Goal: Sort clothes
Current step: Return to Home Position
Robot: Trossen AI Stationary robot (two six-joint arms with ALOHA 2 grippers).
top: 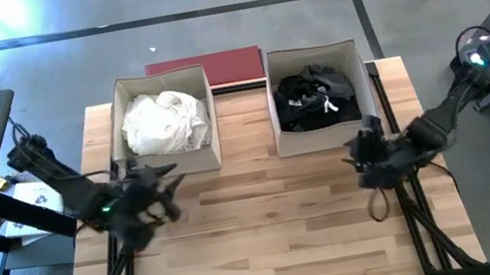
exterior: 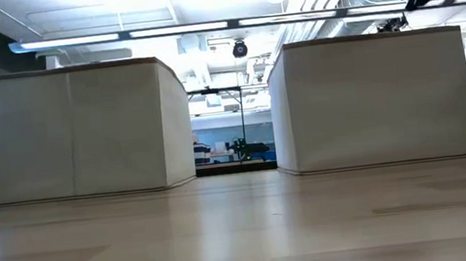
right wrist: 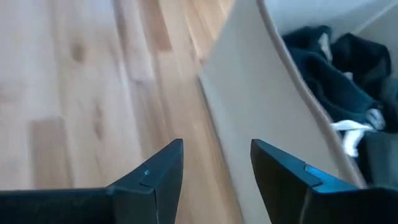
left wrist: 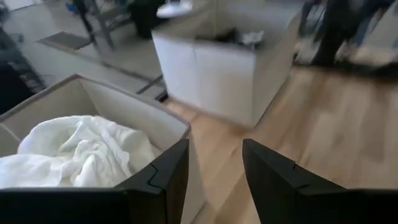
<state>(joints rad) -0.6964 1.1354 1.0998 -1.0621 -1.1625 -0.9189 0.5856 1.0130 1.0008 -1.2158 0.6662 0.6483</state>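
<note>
White clothes (top: 164,119) lie heaped in the left beige box (top: 139,166); they also show in the left wrist view (left wrist: 74,152). Black and dark clothes (top: 314,95) lie in the right beige box (top: 326,135); they also show in the right wrist view (right wrist: 339,68). My left gripper (top: 170,183) is open and empty near the left box's near wall. My right gripper (top: 360,149) is open and empty near the right box's near right corner.
A flat dark red board (top: 205,70) lies behind the boxes at the table's far edge. The two boxes stand side by side with a gap between them (exterior: 233,130). Bare wooden table top (top: 270,224) spreads in front of the boxes.
</note>
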